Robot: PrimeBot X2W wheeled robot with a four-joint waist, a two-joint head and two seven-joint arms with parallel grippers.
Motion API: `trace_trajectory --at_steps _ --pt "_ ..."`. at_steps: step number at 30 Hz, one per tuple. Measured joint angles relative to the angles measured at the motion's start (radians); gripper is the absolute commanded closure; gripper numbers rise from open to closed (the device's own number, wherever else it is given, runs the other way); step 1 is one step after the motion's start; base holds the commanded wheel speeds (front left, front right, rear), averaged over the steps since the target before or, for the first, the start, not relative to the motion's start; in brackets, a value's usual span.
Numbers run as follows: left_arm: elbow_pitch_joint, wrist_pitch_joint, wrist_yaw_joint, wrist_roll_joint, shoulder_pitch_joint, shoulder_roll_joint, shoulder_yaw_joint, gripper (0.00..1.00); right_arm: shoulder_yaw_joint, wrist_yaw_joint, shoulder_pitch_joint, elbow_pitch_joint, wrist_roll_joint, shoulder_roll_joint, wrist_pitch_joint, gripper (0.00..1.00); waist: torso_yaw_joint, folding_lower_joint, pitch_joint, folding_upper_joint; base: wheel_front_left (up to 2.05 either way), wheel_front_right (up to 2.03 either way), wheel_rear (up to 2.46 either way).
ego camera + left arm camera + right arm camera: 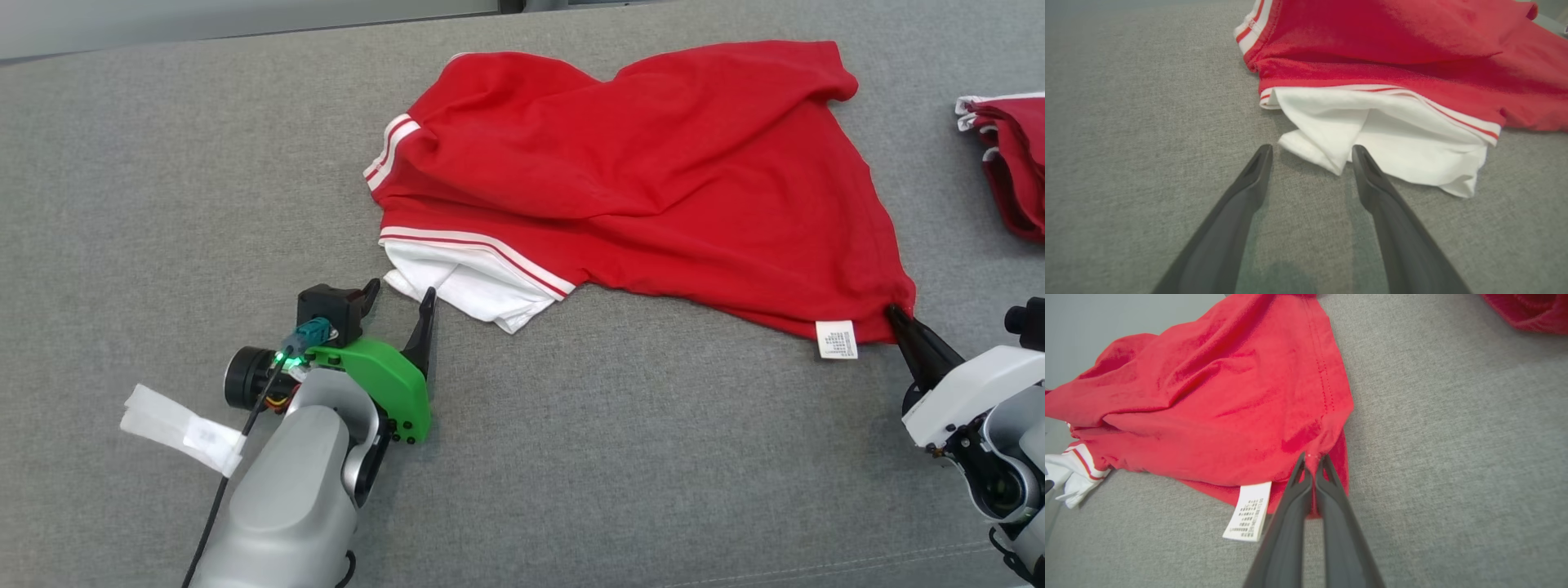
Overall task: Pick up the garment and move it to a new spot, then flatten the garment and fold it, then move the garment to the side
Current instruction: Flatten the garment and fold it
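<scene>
The garment [637,171] is a red shirt with white-striped trim and a white part, lying crumpled and spread on the grey surface. Its white corner [1331,134] lies just ahead of my left gripper [1311,152], which stands open with the cloth's tip between the fingertips, not gripped. In the head view the left gripper [400,296] sits at the garment's lower left. My right gripper [1312,459] is shut on the garment's red hem corner [890,314], beside a white care label [1248,516].
A second red garment with white trim [1008,159] lies at the right edge of the grey fabric surface [122,204]. A white tag [180,429] hangs from my left forearm. Open grey surface stretches left and in front.
</scene>
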Motion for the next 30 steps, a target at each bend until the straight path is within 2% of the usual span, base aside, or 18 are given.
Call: trace_trajectory --at_steps 5,10,14,22,28,29,30 --pt "0.05 0.003 -0.007 0.016 -0.032 0.0 -0.034 0.0 0.02 0.0 -0.021 0.011 0.006 -0.002 -0.011 1.0 -0.014 0.0 0.012 0.0 0.0 0.0 0.0" --pt "0.079 -0.044 0.091 0.159 -0.063 0.049 -0.122 0.0 0.046 0.0 -0.035 0.021 0.018 -0.004 -0.021 1.0 -0.021 0.0 0.02 0.0 0.0 0.0 0.0" --pt "0.074 -0.068 0.127 0.23 -0.069 0.082 -0.175 0.0 0.062 0.0 -0.044 0.027 0.028 -0.01 -0.029 1.0 -0.021 0.0 0.02 0.0 0.0 0.0 0.0" --pt "0.034 -0.077 0.115 0.374 -0.09 0.19 -0.305 0.0 0.089 0.0 -0.065 0.037 0.054 -0.014 -0.045 1.0 -0.02 0.0 0.021 0.0 0.0 0.0 0.0" --pt "0.032 -0.077 0.088 0.388 -0.119 0.201 -0.339 0.0 0.115 0.0 -0.083 0.046 0.066 0.0 -0.055 1.0 -0.029 0.0 0.026 0.0 0.0 0.0 0.0" --pt "0.036 -0.076 0.083 0.388 -0.125 0.199 -0.34 0.21 0.119 0.0 -0.087 0.047 0.069 0.001 -0.058 1.0 -0.031 0.0 0.028 0.0 0.0 0.0 0.0" --pt "0.043 -0.072 0.074 0.387 -0.131 0.198 -0.342 0.6 0.122 0.0 -0.091 0.049 0.07 0.002 -0.058 1.0 -0.033 0.0 0.029 0.0 0.0 0.0 0.0"
